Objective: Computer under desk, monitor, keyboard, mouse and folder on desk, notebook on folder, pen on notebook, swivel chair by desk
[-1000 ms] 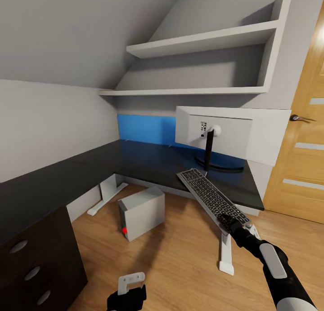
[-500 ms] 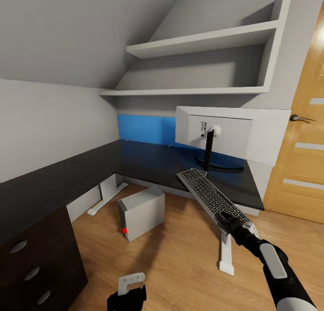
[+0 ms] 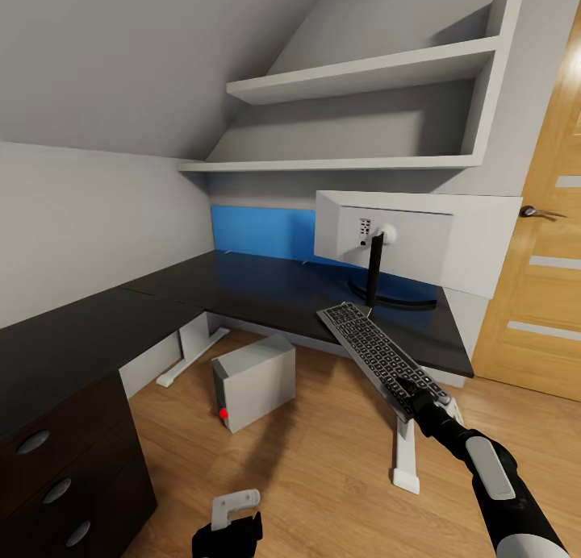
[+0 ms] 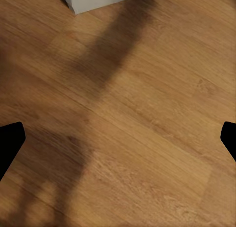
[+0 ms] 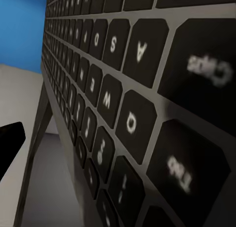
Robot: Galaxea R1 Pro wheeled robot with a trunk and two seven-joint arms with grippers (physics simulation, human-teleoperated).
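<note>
The slim dark grey keyboard (image 3: 379,352) is tilted, its far end over the black desk (image 3: 266,288) by the monitor's stand and its near end out past the desk's front edge. My right gripper (image 3: 411,395) is open at that near end. The right wrist view has the keyboard's keys (image 5: 132,89) very close. The monitor (image 3: 415,247) stands on the desk with its white back toward me. On the floor, half under the desk, sits the pale grey computer (image 3: 254,381) with a red light. My left gripper (image 3: 228,532) hangs low over the wood floor (image 4: 128,118), open and holding nothing.
A wooden door (image 3: 545,284) stands at the right. The desk's drawers (image 3: 56,477) with round knobs are at the near left. White desk legs (image 3: 403,457) stand on the floor beside my right arm. White shelves (image 3: 363,82) hang above the desk, with a blue wall panel (image 3: 262,231) behind it.
The right gripper and the keyboard have barely shifted. Nothing else has visibly changed.
</note>
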